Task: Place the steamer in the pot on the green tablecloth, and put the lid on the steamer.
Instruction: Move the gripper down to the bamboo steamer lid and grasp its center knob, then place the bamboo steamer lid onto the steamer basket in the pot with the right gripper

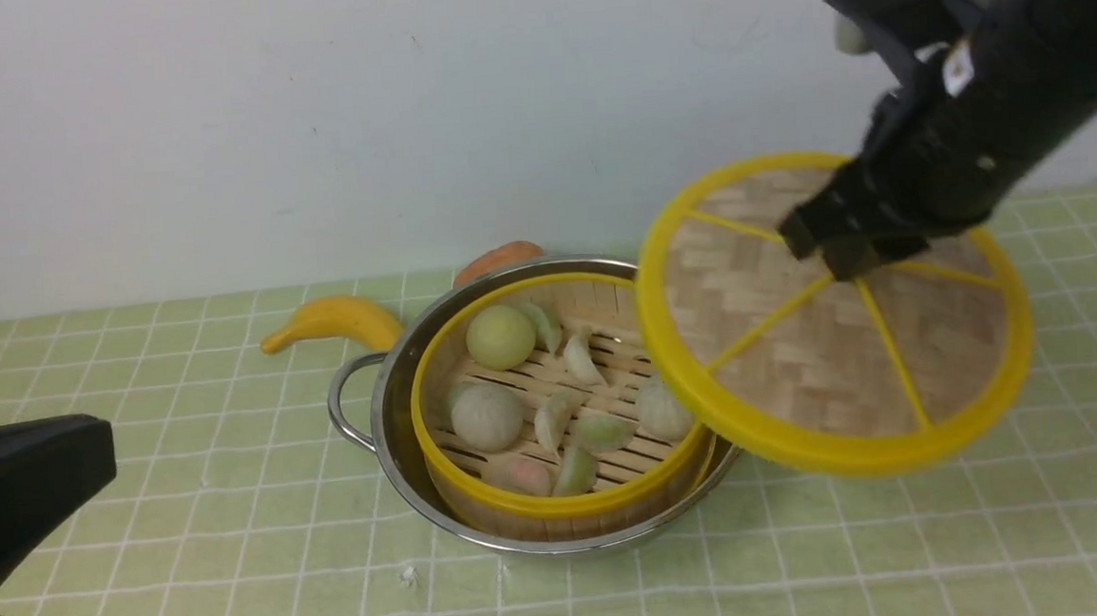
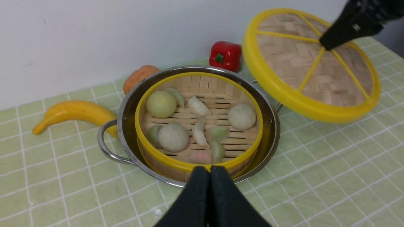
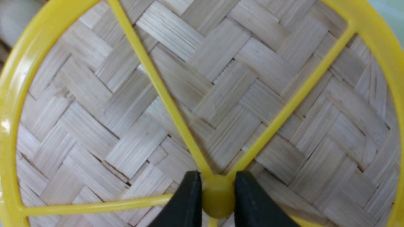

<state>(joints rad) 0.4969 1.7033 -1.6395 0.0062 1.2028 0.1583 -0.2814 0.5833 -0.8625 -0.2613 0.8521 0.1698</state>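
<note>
While the right fingers [image 3: 186,201] pinch the yellow hub of the lid [image 1: 799,350], holding it tilted in the air, the steamer [image 1: 523,511] sits inside the pot [image 1: 395,413] on the green tablecloth [image 1: 190,520], lower and leftward of them. Left fingers [image 2: 197,195], pressed together and empty, hover just before the pot.

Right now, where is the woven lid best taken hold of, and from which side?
Grip the small yellow centre hub, coming down onto the top face of the lid. The hub stands proud where the spokes meet and fits between jaws; the rim is too wide, the disc flat. The right tool is shut on it there.
</note>
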